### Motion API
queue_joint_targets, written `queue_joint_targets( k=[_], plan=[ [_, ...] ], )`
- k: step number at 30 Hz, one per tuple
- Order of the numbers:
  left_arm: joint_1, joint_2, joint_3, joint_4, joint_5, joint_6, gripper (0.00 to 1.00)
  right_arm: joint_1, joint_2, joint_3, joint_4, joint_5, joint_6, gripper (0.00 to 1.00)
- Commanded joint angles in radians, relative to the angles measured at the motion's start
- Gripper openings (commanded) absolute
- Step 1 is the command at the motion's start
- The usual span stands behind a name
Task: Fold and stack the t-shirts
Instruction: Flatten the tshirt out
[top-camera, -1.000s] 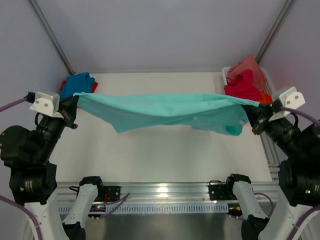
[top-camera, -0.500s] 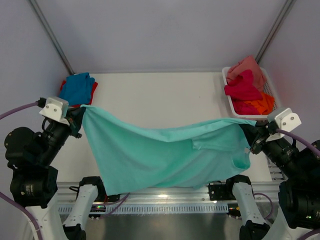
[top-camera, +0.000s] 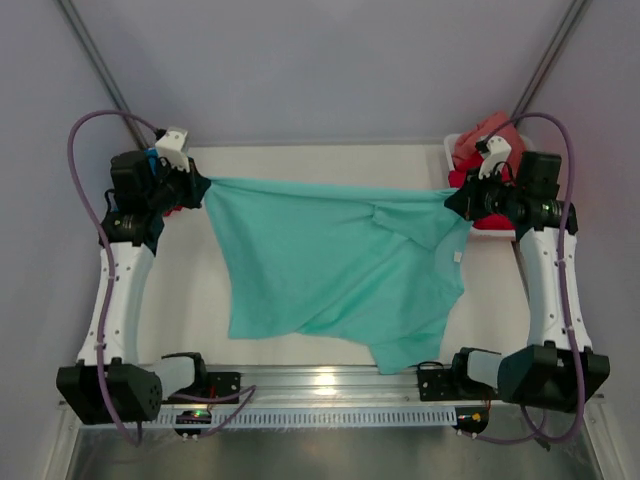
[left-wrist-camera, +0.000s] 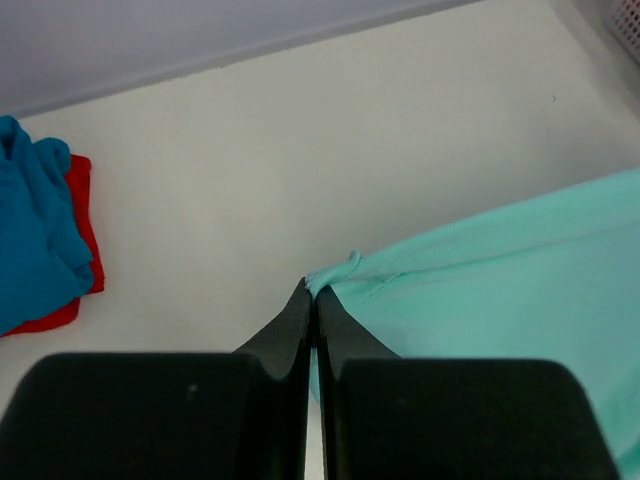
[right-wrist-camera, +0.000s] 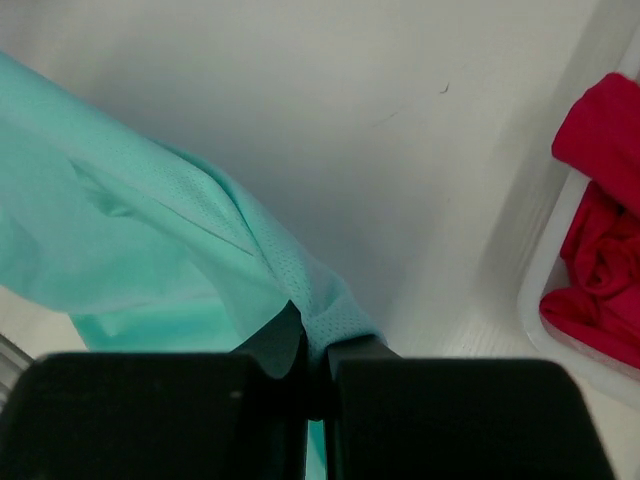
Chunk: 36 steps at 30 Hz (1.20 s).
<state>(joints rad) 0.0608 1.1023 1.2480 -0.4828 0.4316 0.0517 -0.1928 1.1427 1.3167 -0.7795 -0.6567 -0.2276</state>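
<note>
The large mint-teal t-shirt (top-camera: 340, 265) hangs spread above the table, stretched between my two grippers at the far side. My left gripper (top-camera: 200, 186) is shut on its far left corner; the pinched cloth shows at the fingertips in the left wrist view (left-wrist-camera: 335, 275). My right gripper (top-camera: 453, 203) is shut on its far right corner, seen bunched between the jaws in the right wrist view (right-wrist-camera: 330, 310). The shirt's near hem reaches the table's front edge. A blue t-shirt (left-wrist-camera: 30, 230) lies on a red one (left-wrist-camera: 75, 250) at the far left.
A white mesh basket (top-camera: 490, 228) at the far right holds magenta (right-wrist-camera: 600, 250) and salmon pink (top-camera: 490, 130) tees, partly hidden by my right arm. Bare white table (top-camera: 180, 300) lies left of the shirt. Grey walls stand close behind.
Both arms have moved down, carrying the teal shirt's corners. The shirt still hangs in the air, now lower over the table.
</note>
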Motion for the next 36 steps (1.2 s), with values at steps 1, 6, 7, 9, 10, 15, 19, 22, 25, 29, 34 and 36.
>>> queue_joint_targets(
  k=[1, 6, 7, 9, 10, 15, 19, 22, 25, 29, 34, 36],
  plan=[
    [0.007, 0.118, -0.021, 0.203, 0.009, -0.003, 0.0, 0.006, 0.092, -0.011, 0.147, -0.006, -0.058, 0.03],
    [0.001, 0.284, -0.038, 0.371, -0.027, 0.008, 0.0, 0.045, 0.29, -0.01, 0.219, 0.014, -0.151, 0.03],
    [-0.003, 0.339, -0.035, 0.413, -0.039, 0.008, 0.0, 0.064, 0.343, -0.004, 0.25, 0.078, -0.154, 0.03],
    [-0.004, 0.399, -0.004, 0.435, -0.059, 0.007, 0.0, 0.082, 0.388, 0.009, 0.281, 0.129, -0.165, 0.03],
    [-0.004, 0.433, 0.013, 0.443, -0.065, -0.001, 0.0, 0.093, 0.431, 0.012, 0.316, 0.182, -0.164, 0.03],
    [-0.01, 0.649, 0.135, 0.432, -0.068, 0.002, 0.0, 0.139, 0.584, 0.108, 0.342, 0.209, -0.156, 0.03],
    [-0.019, 0.777, 0.232, 0.408, -0.096, 0.078, 0.0, 0.158, 0.73, 0.223, 0.324, 0.239, -0.153, 0.03],
    [-0.03, 0.871, 0.331, 0.345, -0.169, 0.137, 0.0, 0.173, 0.818, 0.338, 0.315, 0.313, -0.167, 0.03],
    [-0.038, 0.968, 0.436, 0.294, -0.227, 0.154, 0.01, 0.184, 0.87, 0.418, 0.376, 0.397, -0.158, 0.03],
    [-0.05, 1.102, 0.593, 0.132, -0.327, 0.175, 0.0, 0.193, 0.933, 0.498, 0.444, 0.494, -0.157, 0.03],
    [-0.11, 1.131, 0.597, 0.175, -0.373, 0.152, 0.02, 0.193, 0.974, 0.497, 0.561, 0.586, -0.075, 0.03],
    [-0.128, 1.169, 0.662, 0.13, -0.364, 0.14, 0.1, 0.193, 0.971, 0.448, 0.636, 0.601, -0.049, 0.07]
  ],
)
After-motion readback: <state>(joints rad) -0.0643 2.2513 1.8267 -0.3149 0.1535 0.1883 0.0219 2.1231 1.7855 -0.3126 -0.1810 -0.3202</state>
